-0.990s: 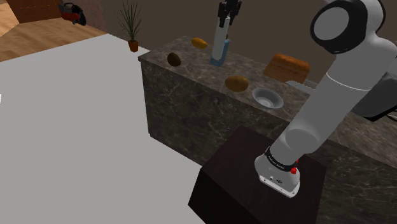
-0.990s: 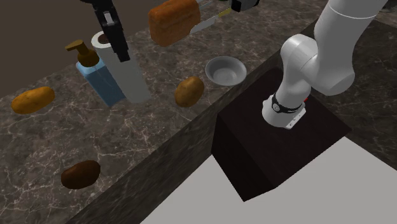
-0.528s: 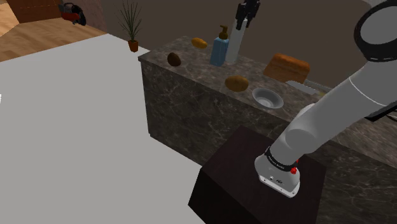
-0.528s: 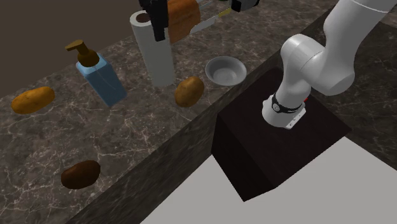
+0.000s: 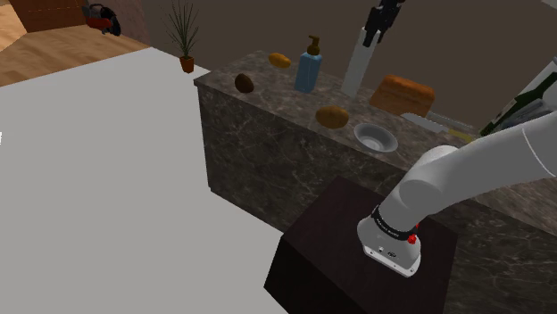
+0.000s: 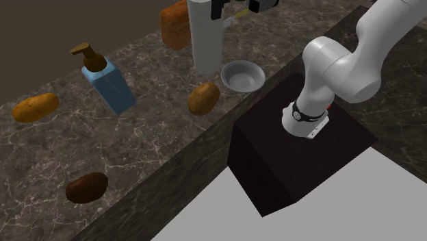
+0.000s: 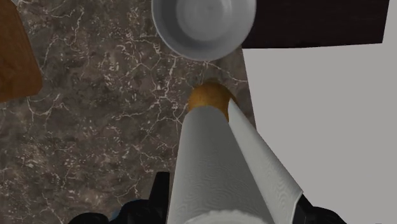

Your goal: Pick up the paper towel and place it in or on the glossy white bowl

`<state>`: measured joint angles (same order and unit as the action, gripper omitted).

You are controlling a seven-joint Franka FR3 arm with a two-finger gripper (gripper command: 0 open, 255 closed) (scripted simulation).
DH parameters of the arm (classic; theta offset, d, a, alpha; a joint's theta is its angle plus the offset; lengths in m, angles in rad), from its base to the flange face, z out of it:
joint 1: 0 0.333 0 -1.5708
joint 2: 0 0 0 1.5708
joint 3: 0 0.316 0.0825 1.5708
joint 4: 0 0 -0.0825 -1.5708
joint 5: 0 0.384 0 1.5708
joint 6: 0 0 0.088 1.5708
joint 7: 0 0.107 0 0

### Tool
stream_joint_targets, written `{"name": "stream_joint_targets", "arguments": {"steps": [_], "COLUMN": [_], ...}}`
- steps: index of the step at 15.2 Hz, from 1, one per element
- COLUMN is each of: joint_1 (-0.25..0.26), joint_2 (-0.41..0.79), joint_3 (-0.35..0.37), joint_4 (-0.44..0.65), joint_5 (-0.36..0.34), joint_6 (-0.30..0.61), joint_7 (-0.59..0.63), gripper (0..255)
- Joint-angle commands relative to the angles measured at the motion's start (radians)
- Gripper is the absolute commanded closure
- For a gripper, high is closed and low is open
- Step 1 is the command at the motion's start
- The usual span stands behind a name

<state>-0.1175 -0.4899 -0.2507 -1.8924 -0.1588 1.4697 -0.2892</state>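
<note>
The dark marbled worktop [image 5: 286,89] runs beneath the tool. A white arm [image 5: 464,169] stretches from its stand up to the tool [image 5: 382,18], whose black fingers are clamped on the upper end of the paper towel [image 5: 360,62]. The pale roll hangs down from the tool over the worktop. A brown loaf [image 5: 403,92] lies below the tool, beside the roll. The greyish-white bowl [image 5: 375,136] sits just past the roll's lower end, with a potato [image 5: 332,116] close by.
</note>
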Motion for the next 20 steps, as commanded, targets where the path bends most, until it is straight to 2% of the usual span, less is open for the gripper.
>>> {"name": "stream_joint_targets", "arguments": {"steps": [1,7,13,20], "joint_1": [-0.010,-0.045,-0.077,-0.085], "joint_2": [-0.056,-0.232,-0.369,-0.430], "joint_3": [-0.001,-0.006,-0.016,-0.025], "joint_4": [-0.021,-0.087,-0.106,-0.242], "joint_5": [-0.013,-0.055,-0.096,-0.108], "joint_6": [-0.033,-0.136,-0.246,-0.172], "joint_7": [-0.012,-0.055,-0.109,-0.096], "gripper": [255,255,255,255]}}
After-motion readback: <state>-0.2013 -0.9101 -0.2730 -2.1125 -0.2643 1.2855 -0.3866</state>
